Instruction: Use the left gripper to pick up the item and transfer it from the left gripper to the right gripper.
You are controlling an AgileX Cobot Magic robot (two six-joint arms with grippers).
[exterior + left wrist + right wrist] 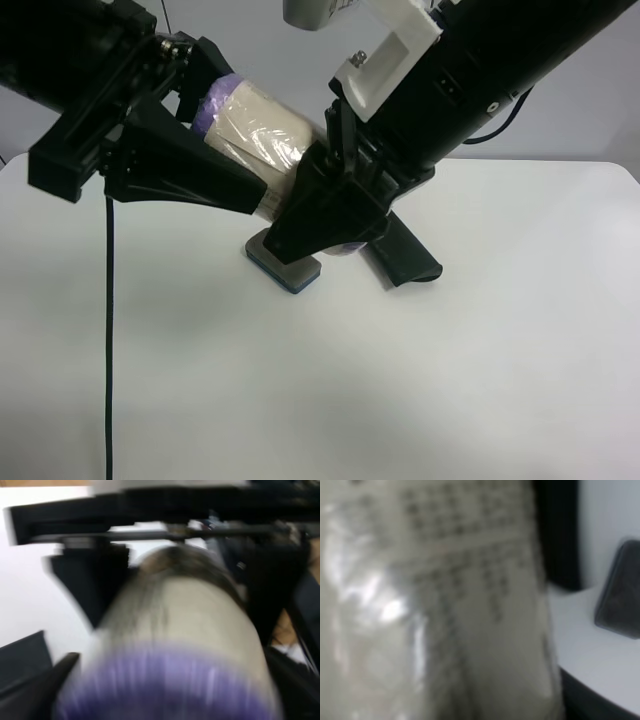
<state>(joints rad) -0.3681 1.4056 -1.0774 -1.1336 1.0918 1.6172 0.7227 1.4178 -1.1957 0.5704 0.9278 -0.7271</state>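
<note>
The item (262,135), a cream canister with purple ends, hangs tilted in the air above the table. The left gripper (235,140), on the arm at the exterior high view's left, is shut on its upper part; in the left wrist view the item (185,625) sits between the black fingers (85,590). The right gripper (310,190), with the white bracket (395,55), is closed around the lower part. The right wrist view is filled by the item's printed side (435,610), with one black finger (560,530) against it.
A grey-and-blue eraser block (285,272) lies on the white table (400,380) right under the grippers. A flat dark grey case (405,255) lies beside it and shows in the right wrist view (620,595). A thin black cable (108,340) hangs from the arm at the exterior high view's left.
</note>
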